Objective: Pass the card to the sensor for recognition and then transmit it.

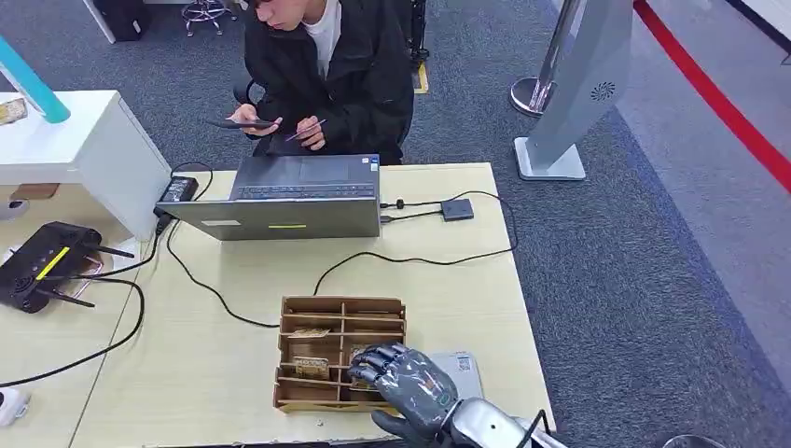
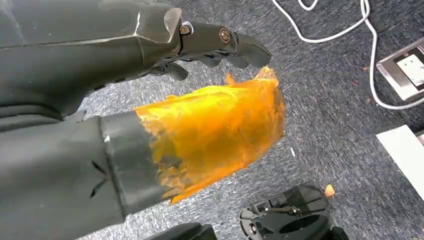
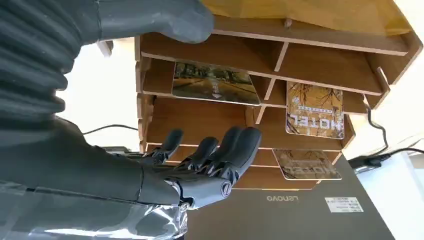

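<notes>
Right robot hand [image 1: 403, 373] forward, fingers [image 3: 235, 145] spread, empty; left robot hand [image 2: 200, 45] hanging, fingers loosely curled.

floor: grey carpet [image 1: 644, 280] | red stripe [image 1: 718, 98] | furniture: pale wooden table [image 1: 233, 345]

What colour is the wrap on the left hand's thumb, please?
Bright orange-yellow wrap, seen best in the left wrist view.

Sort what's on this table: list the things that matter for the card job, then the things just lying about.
For the job:
- right hand, over the organizer
- wooden card organizer
- hotel cards in its compartments
- grey sensor pad beside the organizer

Lying about:
- laptop
- black cable
- small adapter
- router
- person seated behind the table
</notes>
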You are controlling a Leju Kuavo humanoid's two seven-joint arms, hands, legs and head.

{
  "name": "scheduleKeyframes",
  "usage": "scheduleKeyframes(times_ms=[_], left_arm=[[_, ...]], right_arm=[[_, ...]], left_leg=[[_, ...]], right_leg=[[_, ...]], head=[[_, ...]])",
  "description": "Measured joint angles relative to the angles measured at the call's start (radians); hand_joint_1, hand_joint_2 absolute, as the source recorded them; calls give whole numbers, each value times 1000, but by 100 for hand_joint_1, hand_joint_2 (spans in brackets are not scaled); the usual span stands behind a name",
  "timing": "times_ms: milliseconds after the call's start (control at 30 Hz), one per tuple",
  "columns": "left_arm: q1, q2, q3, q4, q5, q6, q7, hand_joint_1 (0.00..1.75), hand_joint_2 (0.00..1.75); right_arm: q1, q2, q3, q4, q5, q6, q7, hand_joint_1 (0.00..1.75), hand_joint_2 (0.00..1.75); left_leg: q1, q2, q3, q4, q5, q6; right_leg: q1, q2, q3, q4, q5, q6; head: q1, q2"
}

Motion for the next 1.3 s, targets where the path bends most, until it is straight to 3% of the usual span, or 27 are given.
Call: scheduleKeyframes(times_ms=[33,67,100,667,767,833,900,1300], left_arm=[[0,0,-1,0,0,0,1,0,0],[0,0,-2,0,0,0,2,0,0],[0,0,-2,0,1,0,2,0,0],[0,0,-6,0,3,1,3,0,0],[0,0,-6,0,3,1,3,0,0],[0,0,-6,0,3,1,3,0,0],[0,0,-6,0,4,1,3,0,0],[0,0,-9,0,12,2,0,0,0]], right_arm=[[-1,0,0,1,0,3,0,120,175],[-1,0,1,1,-1,4,0,120,175],[-1,0,2,1,-2,5,0,134,175],[-13,0,4,1,-4,6,2,140,175],[-13,0,4,1,-4,6,1,150,175],[-13,0,4,1,-3,4,2,169,175],[-13,0,4,0,-3,-1,2,168,175],[3,0,-5,-37,46,-124,-31,175,175]], left_leg=[[0,0,0,0,0,0],[0,0,0,0,0,0],[0,0,0,0,0,0],[0,0,0,0,0,0],[0,0,0,0,0,0],[0,0,0,0,0,0],[0,0,0,0,0,0],[0,0,0,0,0,0]], right_leg=[[0,0,0,0,0,0],[0,0,0,0,0,0],[0,0,0,0,0,0],[0,0,0,0,0,0],[0,0,0,0,0,0],[0,0,0,0,0,0],[0,0,0,0,0,0],[0,0,0,0,0,0]], head=[[0,0],[0,0],[0,0],[0,0],[0,0],[0,0],[0,0],[0,0]])
